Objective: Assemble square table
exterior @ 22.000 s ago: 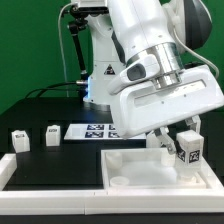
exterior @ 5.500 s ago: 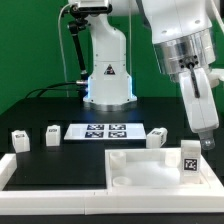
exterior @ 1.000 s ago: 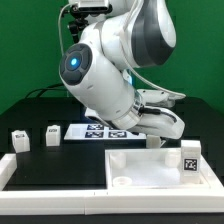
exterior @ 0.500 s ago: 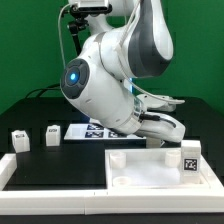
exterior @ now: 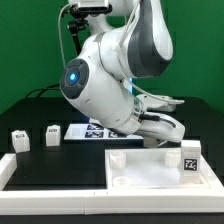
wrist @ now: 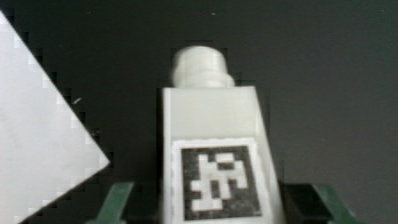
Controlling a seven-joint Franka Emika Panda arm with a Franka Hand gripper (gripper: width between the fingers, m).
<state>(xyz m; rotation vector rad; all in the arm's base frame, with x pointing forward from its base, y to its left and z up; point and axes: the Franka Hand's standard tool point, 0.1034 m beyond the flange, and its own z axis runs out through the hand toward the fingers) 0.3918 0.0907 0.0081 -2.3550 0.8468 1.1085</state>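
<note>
In the wrist view a white stubby leg point(wrist: 214, 140) with a black-and-white tag lies on the black table between my fingertips point(wrist: 121, 200). My gripper point(wrist: 221, 205) is open, with a dark gap on each side of the leg. In the exterior view the arm's bulk hides the gripper, which is low behind the white square tabletop point(exterior: 150, 168). One tagged leg point(exterior: 190, 158) stands upright at the tabletop's corner on the exterior view's right. Two more legs point(exterior: 18, 140) point(exterior: 52, 134) lie on the table at the exterior view's left.
The marker board point(exterior: 88, 130) lies behind the tabletop, partly covered by the arm. White border rails point(exterior: 50, 186) run along the front and the exterior view's left. A flat white edge point(wrist: 36, 120) lies beside the leg in the wrist view.
Since 5.5 s ago the arm has swung down from above the exterior view's right to the leg behind the tabletop. In the last second it has settled slightly lower.
</note>
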